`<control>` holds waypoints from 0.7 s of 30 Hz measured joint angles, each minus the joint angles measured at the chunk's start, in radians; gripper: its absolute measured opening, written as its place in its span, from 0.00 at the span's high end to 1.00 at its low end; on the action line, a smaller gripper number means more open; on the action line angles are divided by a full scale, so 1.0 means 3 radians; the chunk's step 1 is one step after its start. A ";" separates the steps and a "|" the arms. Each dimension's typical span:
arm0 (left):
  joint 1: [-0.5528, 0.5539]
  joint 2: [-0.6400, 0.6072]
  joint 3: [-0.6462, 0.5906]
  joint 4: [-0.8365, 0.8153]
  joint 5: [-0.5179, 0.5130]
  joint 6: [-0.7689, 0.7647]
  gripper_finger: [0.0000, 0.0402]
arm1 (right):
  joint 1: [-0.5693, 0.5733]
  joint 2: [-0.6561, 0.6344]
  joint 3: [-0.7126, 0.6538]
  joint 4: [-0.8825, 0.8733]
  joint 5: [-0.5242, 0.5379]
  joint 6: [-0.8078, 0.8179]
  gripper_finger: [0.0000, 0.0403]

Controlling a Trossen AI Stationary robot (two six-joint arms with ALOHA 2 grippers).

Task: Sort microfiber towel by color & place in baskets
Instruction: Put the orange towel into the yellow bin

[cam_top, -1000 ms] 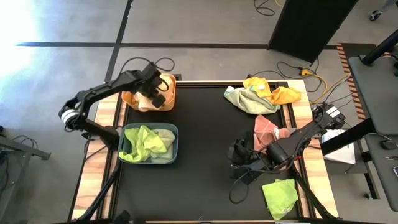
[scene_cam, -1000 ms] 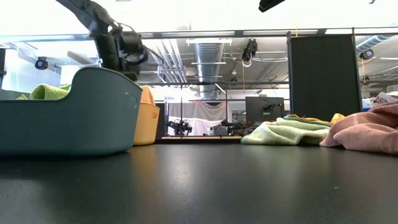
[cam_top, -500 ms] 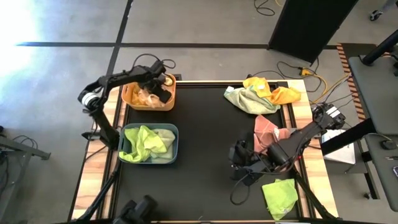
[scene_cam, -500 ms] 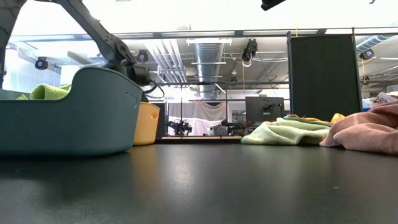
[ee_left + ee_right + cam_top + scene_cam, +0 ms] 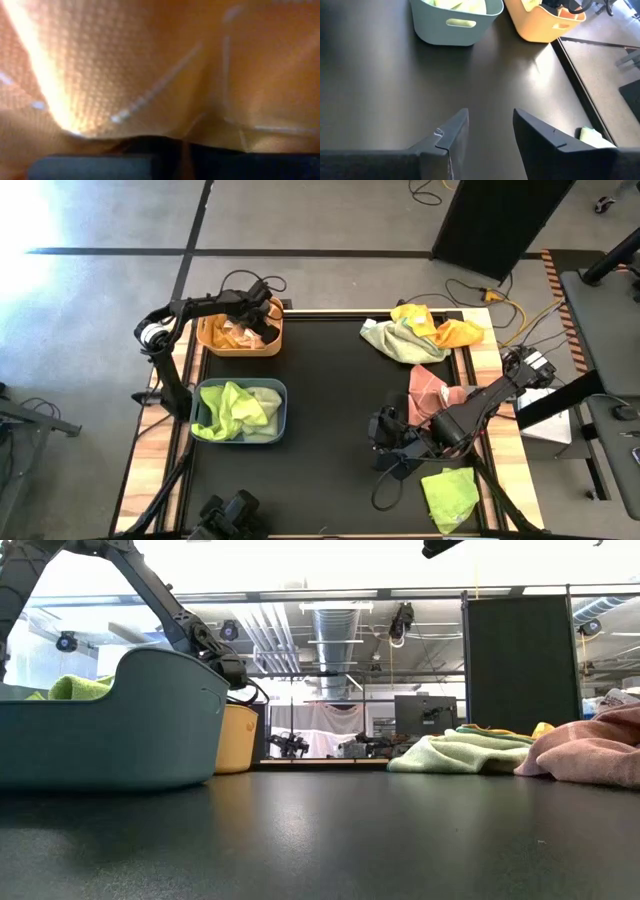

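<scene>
The yellow-orange basket (image 5: 212, 340) stands at the table's far left and holds pale orange towels (image 5: 232, 332). My left gripper (image 5: 262, 314) is down inside its right side, and orange cloth (image 5: 150, 75) fills the left wrist view. The blue-grey basket (image 5: 198, 412), just nearer, holds green towels (image 5: 236, 408). My right gripper (image 5: 491, 114) is open, low over bare table right of centre (image 5: 380, 428), touching nothing. A green-yellow-orange towel pile (image 5: 420, 328), a pink towel (image 5: 428, 388) and a green towel (image 5: 448, 490) lie on the table's right side.
Both baskets also show in the low view, blue-grey (image 5: 110, 725) in front of yellow-orange (image 5: 238, 735), and in the right wrist view (image 5: 455, 22) (image 5: 545, 27). The dark table middle (image 5: 330, 400) lies between baskets and towels. Cables run beyond the far edge.
My left gripper has carried a pale orange towel down from above the yellow-orange basket into it, moving toward the right side. The towel, hanging below the gripper a second ago, now lies inside the basket. In the low view the gripper has sunk behind the blue-grey basket.
</scene>
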 joint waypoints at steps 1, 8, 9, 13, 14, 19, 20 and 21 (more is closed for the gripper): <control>0.0001 0.0000 -0.0004 0.0006 -0.0007 -0.0019 0.91 | 0.0001 0.0000 -0.0004 -0.0001 0.0000 0.0000 0.64; 0.0001 -0.0038 -0.0044 -0.0002 -0.0015 0.0022 0.70 | 0.0047 0.0000 -0.0011 0.0001 -0.0009 -0.0005 0.63; 0.0001 -0.0068 -0.0045 -0.0043 -0.0012 0.0039 0.66 | 0.0052 0.0000 -0.0011 0.0001 -0.0010 -0.0005 0.63; 0.0001 -0.0341 -0.0035 -0.0342 -0.0011 0.0163 0.56 | 0.0057 0.0000 -0.0011 0.0001 -0.0009 -0.0008 0.60; 0.0001 -0.0437 -0.0025 -0.0417 -0.0011 0.0185 0.54 | 0.0057 0.0000 -0.0011 0.0001 -0.0009 -0.0010 0.59; 0.0000 -0.0991 -0.0022 -0.0661 -0.0006 0.0251 0.52 | 0.0050 0.0000 -0.0011 0.0001 0.0029 -0.0079 0.56; 0.0000 -0.1109 -0.0022 -0.0658 -0.0004 0.0251 0.52 | 0.0045 0.0000 -0.0011 0.0003 0.0031 -0.0080 0.56; 0.0000 -0.1214 -0.0026 -0.0638 0.0001 0.0251 0.52 | 0.0036 0.0000 -0.0011 0.0002 0.0031 -0.0083 0.56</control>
